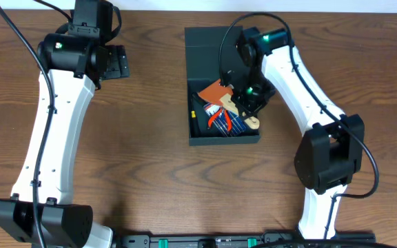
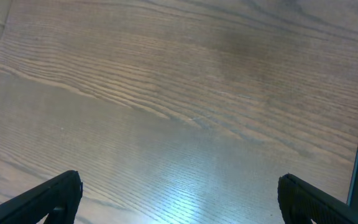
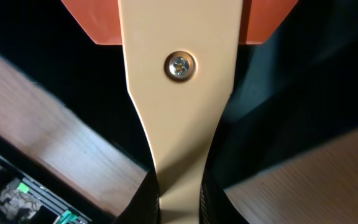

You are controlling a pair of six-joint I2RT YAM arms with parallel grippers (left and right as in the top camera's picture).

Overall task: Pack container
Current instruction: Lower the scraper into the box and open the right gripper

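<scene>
Left arm (image 1: 50,131): white-cased, reaching up the left side of the table (image 1: 150,172).
Left gripper (image 1: 116,62): jaws spread wide with nothing between them; the wrist view shows only bare wood grain between the two dark fingertips (image 2: 55,196).
Container (image 1: 222,140): dark teal-grey square box at the centre of the table, well apart from the left gripper; its flap lid (image 1: 209,45) is folded back on the far side, leaving the interior exposed.
Contents: red-handled pliers (image 1: 219,118) lie in the box beside a blue striped item (image 1: 236,124), possibly a second tool, though the overhead view is too small to tell.
Scraper (image 3: 179,124): tan handle with an orange blade (image 1: 212,91), fastened by a single screw (image 3: 180,65); it lies over the box interior.
Right gripper (image 1: 249,103): jaws nearly closed, its fingers (image 3: 143,202) pinching the narrow neck of the scraper handle from both sides.
Right arm (image 1: 302,76): bent over the right edge of the container.
</scene>
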